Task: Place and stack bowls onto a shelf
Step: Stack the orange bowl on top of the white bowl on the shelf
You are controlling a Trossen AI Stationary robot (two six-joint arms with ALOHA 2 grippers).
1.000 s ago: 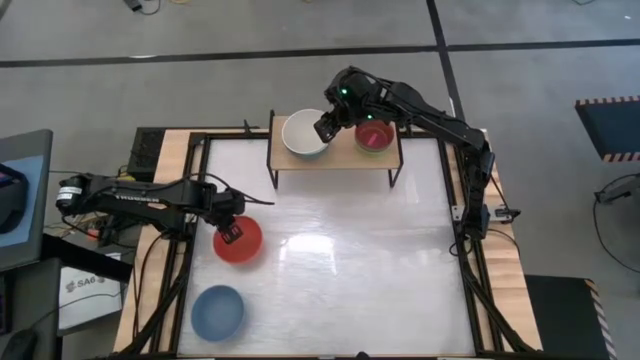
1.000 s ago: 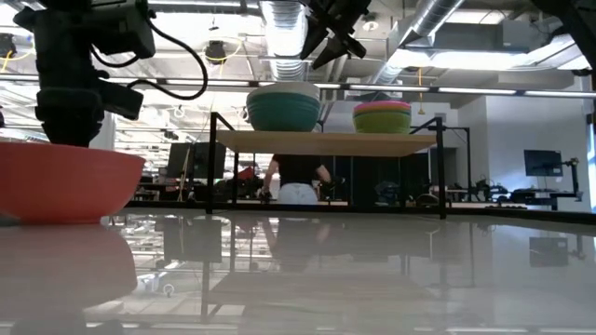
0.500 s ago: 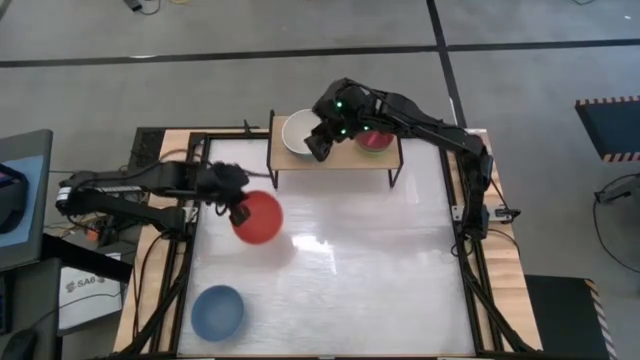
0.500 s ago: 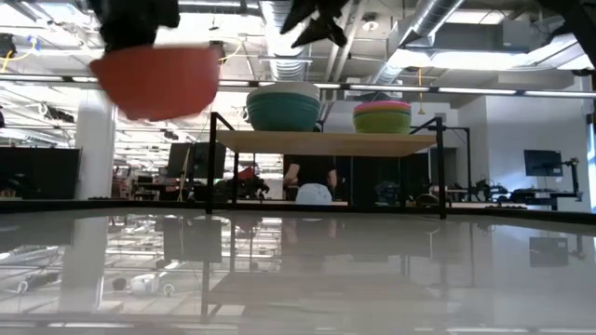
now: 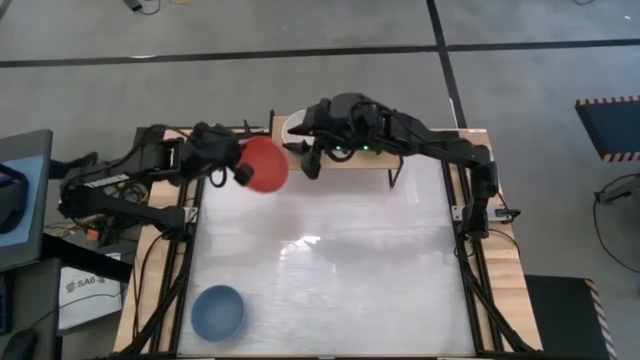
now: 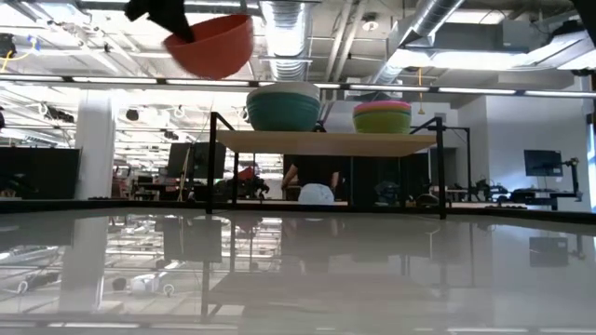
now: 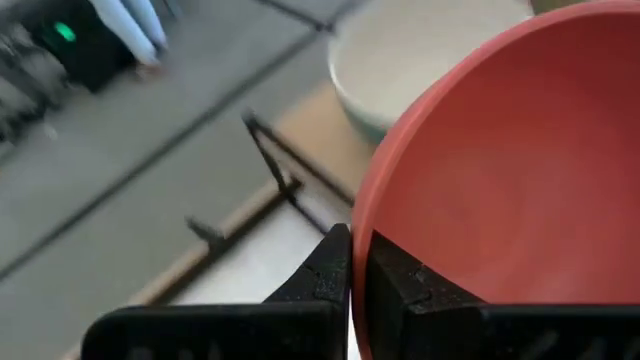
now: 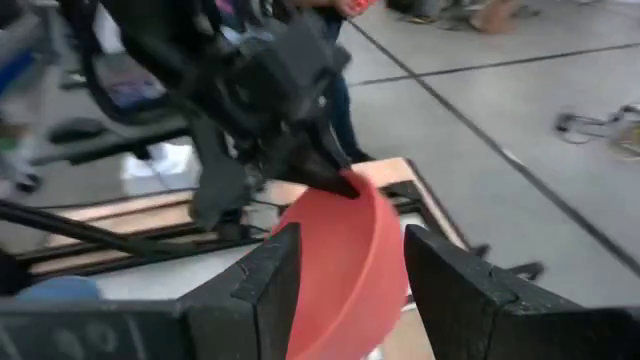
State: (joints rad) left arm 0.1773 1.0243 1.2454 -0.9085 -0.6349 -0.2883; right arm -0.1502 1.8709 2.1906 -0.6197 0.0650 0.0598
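My left gripper (image 5: 240,170) is shut on the red bowl (image 5: 264,165), held high in the air just left of the shelf (image 6: 326,141). My right gripper (image 5: 306,160) is open in front of the shelf's left part; the red bowl (image 8: 340,265) shows beyond its spread fingers, and no touch shows. On the shelf a white bowl (image 6: 284,90) sits nested in a dark green bowl (image 6: 282,114). Beside them a pink bowl (image 6: 382,106) sits in a lime green one (image 6: 382,120). A light blue bowl (image 5: 218,311) rests on the table near its near-left corner. My left gripper pinches the red bowl's rim (image 7: 358,235) on the side toward the table's left, with one finger (image 7: 330,270) outside the wall and the other (image 7: 395,285) inside. The fingers come at it slanting down from the left. The bowl is lifted clear and tilted.
The right arm (image 5: 420,140) stretches over the shelf and hides most of its board in the high view. The white tabletop (image 5: 340,260) lies open between the shelf and the light blue bowl. A person (image 6: 312,181) shows in the room beyond the shelf.
My left gripper has lifted the red bowl off the table and carried it up, toward the far edge and rightward to the shelf's left end; the bowl now hangs tilted. My right gripper has moved from above the shelf's bowls toward the left and near side, toward the red bowl.
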